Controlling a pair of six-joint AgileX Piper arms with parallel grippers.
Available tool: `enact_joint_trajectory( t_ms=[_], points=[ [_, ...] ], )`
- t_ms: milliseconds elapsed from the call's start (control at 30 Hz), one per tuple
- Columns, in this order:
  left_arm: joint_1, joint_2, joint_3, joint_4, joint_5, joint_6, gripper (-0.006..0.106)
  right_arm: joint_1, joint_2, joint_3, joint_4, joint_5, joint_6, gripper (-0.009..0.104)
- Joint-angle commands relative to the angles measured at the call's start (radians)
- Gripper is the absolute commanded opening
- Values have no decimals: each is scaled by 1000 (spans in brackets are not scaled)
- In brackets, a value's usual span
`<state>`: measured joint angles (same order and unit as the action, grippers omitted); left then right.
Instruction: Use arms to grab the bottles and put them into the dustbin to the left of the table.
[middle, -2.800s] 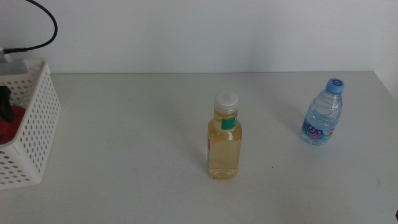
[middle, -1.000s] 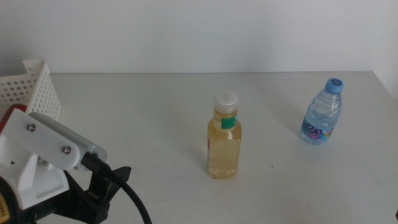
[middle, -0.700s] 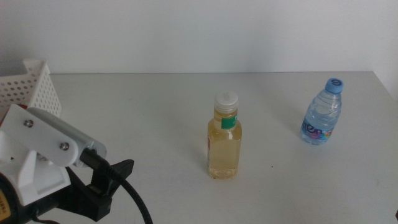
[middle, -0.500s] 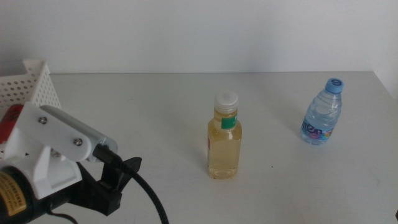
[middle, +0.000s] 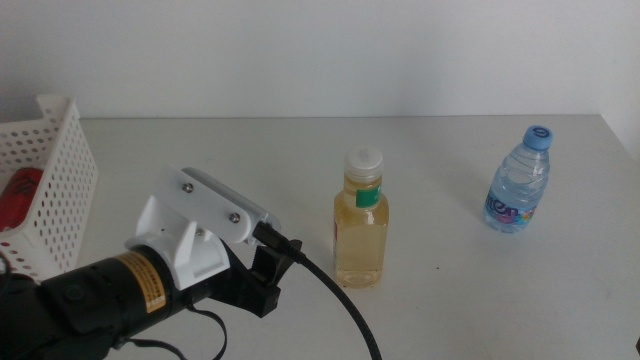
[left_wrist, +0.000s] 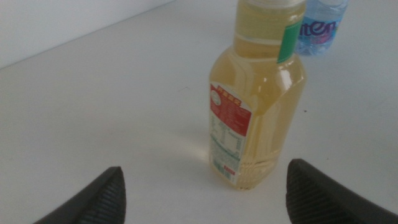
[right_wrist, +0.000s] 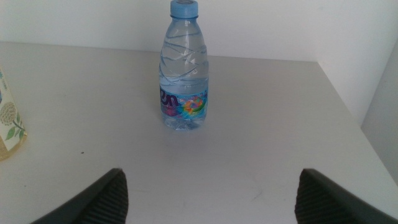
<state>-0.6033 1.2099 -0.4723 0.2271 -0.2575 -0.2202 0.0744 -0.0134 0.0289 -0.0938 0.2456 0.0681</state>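
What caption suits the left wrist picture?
Open left gripper faces the upright yellow-liquid bottle on the table.

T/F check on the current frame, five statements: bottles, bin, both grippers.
1. The yellow bottle stands upright on the table. True.
2. The left gripper is shut on the yellow bottle. False: its jaws are open, and the bottle stands ahead of them, not touched.
3. The red can lies inside the dustbin. True.
4. The water bottle has tipped over. False: it stands upright, at the table's right end.
5. The right gripper holds the water bottle. False: its jaws are open, short of the bottle.
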Motion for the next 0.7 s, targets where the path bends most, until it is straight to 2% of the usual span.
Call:
enact_joint_trajectory(
  t_ms=[0,133,400,500,667],
  points=[
    [-3,37,-29,76,-165,-68,86,-7,-21,-10,-10,-73,-12,73],
    [27,127,-29,194,-272,-146,86,-7,-21,-10,-10,-73,-12,73],
    [174,304,-60,514,-543,-316,86,-7,-21,-10,-10,-73,-12,73],
    [200,370,-105,599,-573,-361,86,-7,-21,-10,-10,-73,-12,73],
    [205,462,-190,651,-597,-383,86,-7,-21,-10,-10,-73,-12,73]
  ],
)
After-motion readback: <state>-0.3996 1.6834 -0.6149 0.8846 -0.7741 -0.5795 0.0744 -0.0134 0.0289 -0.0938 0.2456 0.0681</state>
